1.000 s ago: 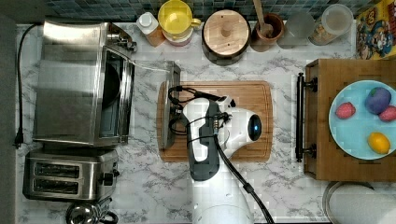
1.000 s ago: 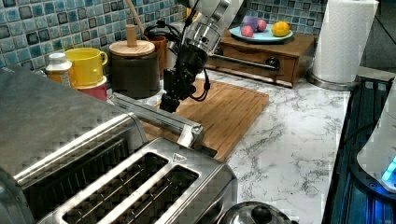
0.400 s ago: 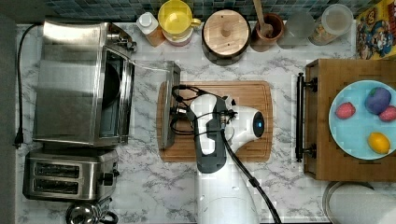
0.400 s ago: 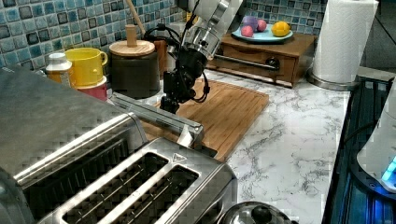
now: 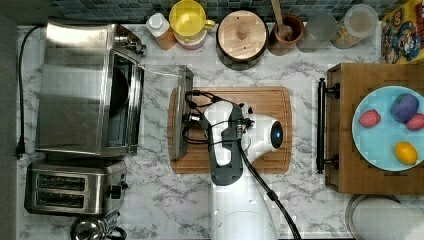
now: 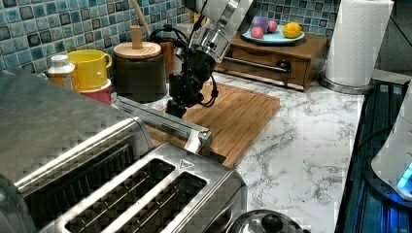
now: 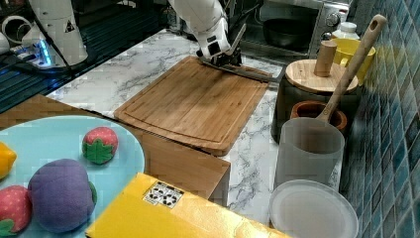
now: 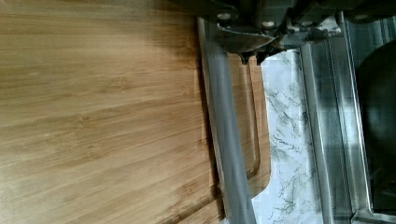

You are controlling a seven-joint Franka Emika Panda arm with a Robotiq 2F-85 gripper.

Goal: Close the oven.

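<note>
The oven (image 5: 75,90) stands at the top view's left, a stainless-steel box with a black cord. Its glass door (image 5: 160,95) hangs open, folded down toward the wooden cutting board (image 5: 260,110). The door's metal handle bar (image 5: 181,115) lies over the board's edge. My gripper (image 5: 192,120) sits right at that bar, near its middle. The left view shows the gripper (image 6: 176,108) pointing down onto the handle bar (image 6: 165,124). In the wrist view the handle bar (image 8: 224,140) runs straight out from under the gripper (image 8: 247,42). A dark pan sits inside the oven (image 7: 292,25).
A two-slot toaster (image 5: 75,187) stands beside the oven. A yellow mug (image 5: 187,20), a wood-lidded canister (image 5: 242,32) and jars line the tiled back wall. At the top view's right, a wooden box (image 5: 345,130) carries a blue plate (image 5: 380,145) of toy fruit.
The gripper has stayed at the door's handle bar, while the arm's body swung toward the top view's right. The door stays open.
</note>
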